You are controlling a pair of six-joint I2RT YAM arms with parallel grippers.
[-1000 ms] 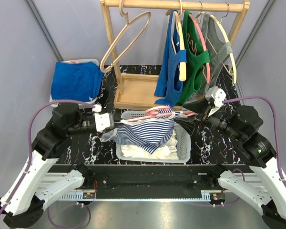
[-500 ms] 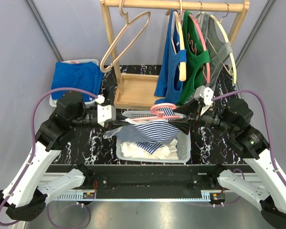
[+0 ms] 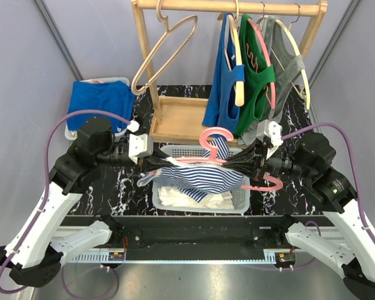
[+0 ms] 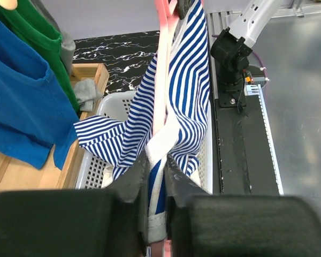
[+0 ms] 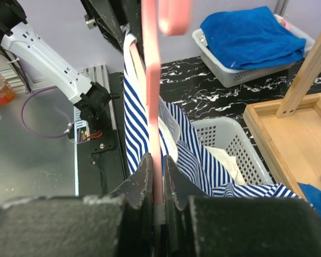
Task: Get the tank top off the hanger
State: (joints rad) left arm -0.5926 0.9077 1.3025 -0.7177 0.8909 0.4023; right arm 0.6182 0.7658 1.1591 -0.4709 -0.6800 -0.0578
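Newly closed, right pincer (image 5: 157, 167) nips the curved pink hanger (image 5: 151, 80) — left pincer (image 4: 156, 167) pinches striped tank top (image 4: 188, 96).

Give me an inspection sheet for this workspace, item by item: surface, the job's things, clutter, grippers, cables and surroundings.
Surface: black marbled table, carrying a basket, a rack and a bin.
Job's things: striped tank top hanging on the pink hanger, stretched between the arms above the white basket.
Clutter: white cloth in the basket; blue cloth in a bin, far left; wooden rack with blue top, green top, grey top and a bare hanger.
Grippers: left gripper shut on the tank top's hem; right gripper shut on the hanger's bar.
Cables: purple cable loops over the left arm, another over the right.
Surroundings: grey walls; metal floor with an orange bottle beside the table.
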